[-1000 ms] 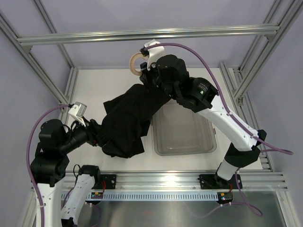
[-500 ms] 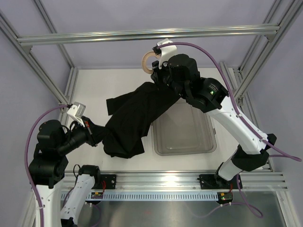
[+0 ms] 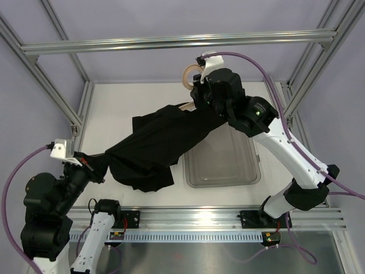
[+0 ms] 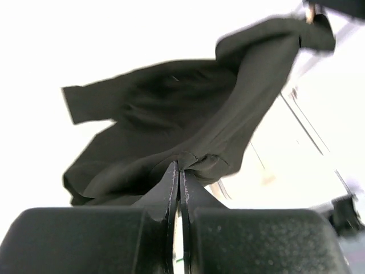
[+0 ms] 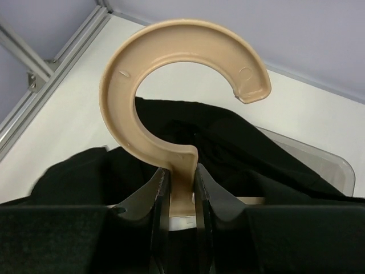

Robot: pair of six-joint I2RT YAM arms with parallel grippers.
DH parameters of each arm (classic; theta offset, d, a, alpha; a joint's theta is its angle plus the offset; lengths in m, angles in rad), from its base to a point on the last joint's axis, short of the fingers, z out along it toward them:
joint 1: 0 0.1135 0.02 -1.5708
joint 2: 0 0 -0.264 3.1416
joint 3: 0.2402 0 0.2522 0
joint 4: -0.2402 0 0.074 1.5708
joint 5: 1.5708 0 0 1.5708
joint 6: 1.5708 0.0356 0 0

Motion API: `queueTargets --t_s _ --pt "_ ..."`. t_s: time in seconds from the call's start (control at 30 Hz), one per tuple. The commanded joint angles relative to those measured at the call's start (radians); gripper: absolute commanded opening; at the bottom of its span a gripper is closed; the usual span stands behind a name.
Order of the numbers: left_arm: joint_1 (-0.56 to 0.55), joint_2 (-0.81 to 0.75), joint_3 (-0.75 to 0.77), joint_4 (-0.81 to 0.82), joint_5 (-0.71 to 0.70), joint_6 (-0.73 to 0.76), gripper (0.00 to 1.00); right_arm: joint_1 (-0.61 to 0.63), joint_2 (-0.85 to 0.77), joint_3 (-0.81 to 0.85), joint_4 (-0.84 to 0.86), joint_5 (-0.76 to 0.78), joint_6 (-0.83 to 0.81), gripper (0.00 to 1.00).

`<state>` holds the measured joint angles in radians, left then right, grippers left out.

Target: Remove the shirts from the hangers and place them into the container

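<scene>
Left end effector (image 4: 180, 171) is pinched tight on a fold of the black shirt (image 3: 157, 142), which stretches above the white table (image 3: 114, 103) up to the right end effector (image 5: 175, 182), whose fingers clamp the tan hanger (image 5: 171, 85) by its neck. Clear container (image 3: 222, 162) sits just right of the shirt.

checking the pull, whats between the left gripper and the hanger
Only the black shirt, stretched taut from the left gripper up to the hanger held by the right gripper; the top view shows it.
</scene>
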<state>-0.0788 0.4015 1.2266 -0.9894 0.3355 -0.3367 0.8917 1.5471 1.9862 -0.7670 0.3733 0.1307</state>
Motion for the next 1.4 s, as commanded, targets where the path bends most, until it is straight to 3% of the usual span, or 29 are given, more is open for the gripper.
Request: queueTargets --t_s 0.0,0.27,0.6,0.87,1.07,1.17,1.2,1.27,1.37 --pt "-0.003 -0.039 0.054 0.02 -0.205 -0.022 0.0 -0.068 -0.08 -0.027 0.054 0.139 0.081 0.0" --pt "-0.003 -0.056 0.037 0.02 -0.227 -0.03 0.0 -0.255 -0.203 -0.205 0.103 0.141 0.34 0.0" --pt "-0.003 -0.061 0.047 0.02 -0.181 0.002 0.0 -0.384 -0.251 -0.331 0.118 0.027 0.498 0.0" --pt "-0.003 -0.075 0.103 -0.051 -0.403 -0.019 0.0 -0.474 -0.321 -0.421 0.147 -0.039 0.564 0.0" --pt "-0.003 -0.043 0.051 -0.034 -0.29 -0.018 0.0 -0.476 -0.367 -0.464 0.253 -0.167 0.528 0.0" --pt "-0.003 -0.017 0.011 -0.017 -0.201 -0.012 0.0 -0.476 -0.355 -0.458 0.351 -0.356 0.459 0.0" --pt "-0.003 -0.001 0.005 -0.012 -0.149 -0.009 0.0 -0.476 -0.305 -0.398 0.33 -0.476 0.436 0.0" --pt "-0.003 0.016 0.001 0.003 -0.101 -0.007 0.0 -0.444 -0.259 -0.336 0.301 -0.552 0.361 0.0" --pt "-0.003 0.074 0.014 0.011 -0.011 0.001 0.0 -0.373 -0.194 -0.245 0.233 -0.571 0.245 0.0"
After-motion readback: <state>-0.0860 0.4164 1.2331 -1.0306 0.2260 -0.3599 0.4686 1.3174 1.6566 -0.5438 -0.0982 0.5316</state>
